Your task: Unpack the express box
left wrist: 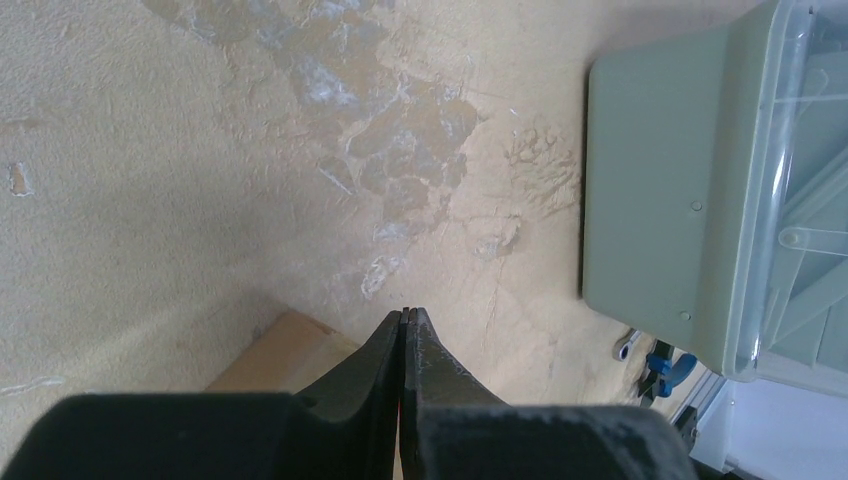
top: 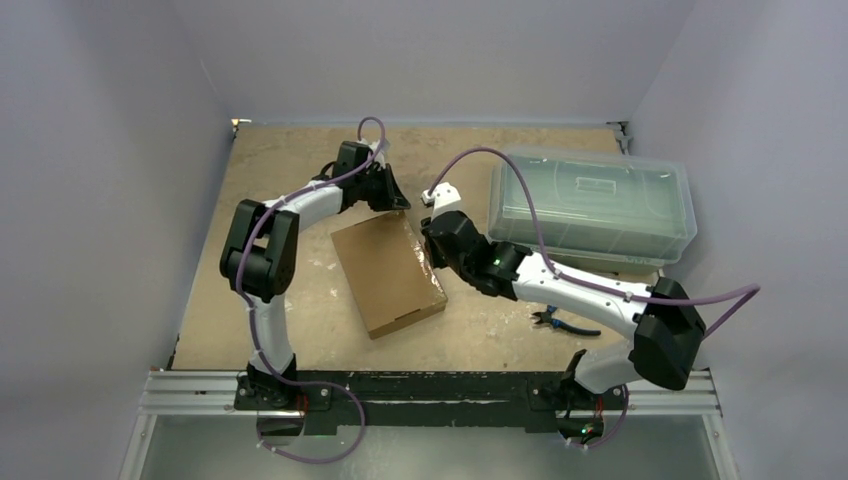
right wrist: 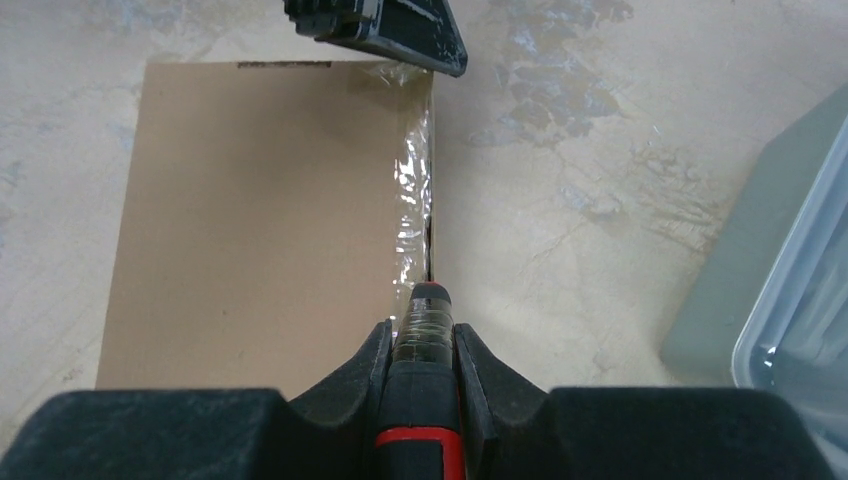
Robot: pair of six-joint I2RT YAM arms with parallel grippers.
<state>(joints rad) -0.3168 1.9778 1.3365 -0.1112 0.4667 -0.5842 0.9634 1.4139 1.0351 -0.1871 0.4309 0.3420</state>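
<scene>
The express box (top: pixel 388 272) lies flat and closed on the table, brown cardboard with clear tape (right wrist: pixel 415 200) along its right edge. My right gripper (right wrist: pixel 425 335) is shut on a black and red tool (right wrist: pixel 425 400). The tool's thin tip points along the taped seam at the box's right side. In the top view the right gripper (top: pixel 432 250) sits at that same edge. My left gripper (left wrist: pixel 407 315) is shut with nothing between its fingers. It hangs at the box's far corner (left wrist: pixel 285 350), and it shows at the top of the right wrist view (right wrist: pixel 385 30).
A large clear plastic lidded bin (top: pixel 590 205) stands at the back right, close beside the right arm. Blue-handled pliers (top: pixel 562 322) lie on the table near the right arm's base. A small wrench (left wrist: pixel 627 345) lies near the bin's corner.
</scene>
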